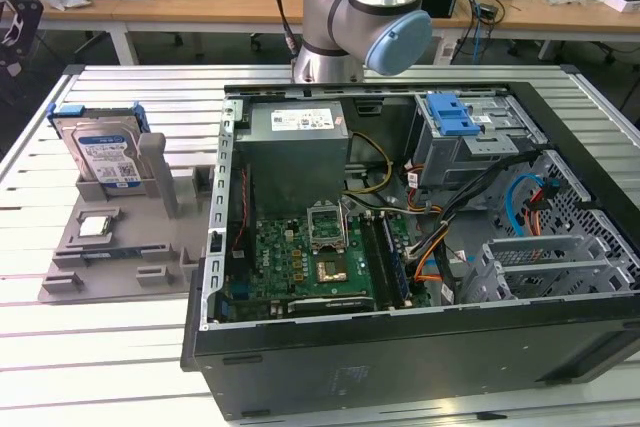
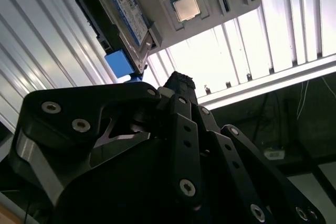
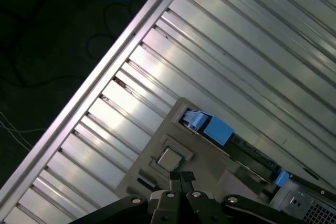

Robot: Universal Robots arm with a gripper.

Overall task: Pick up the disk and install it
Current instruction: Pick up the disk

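The disk (image 1: 105, 157) is a silver hard drive with a blue-and-white label and blue rails. It stands on edge in a slot of the grey holder (image 1: 120, 257) at the exterior view's left. The second wrist view shows the disk (image 2: 123, 17) label-side on. In the first wrist view the disk (image 3: 231, 140) appears edge-on. My gripper (image 3: 181, 177) hangs well above the holder, apart from the disk, with its black fingers together and nothing between them. The gripper (image 2: 178, 81) also appears in the second wrist view.
A small square processor chip (image 1: 95, 227) lies in the holder beside the disk. The open computer case (image 1: 400, 347) takes up the middle and right, with a motherboard (image 1: 320, 257), cables and a drive cage with a blue latch (image 1: 455, 112). The ribbed metal table (image 1: 40, 347) ends near the holder.
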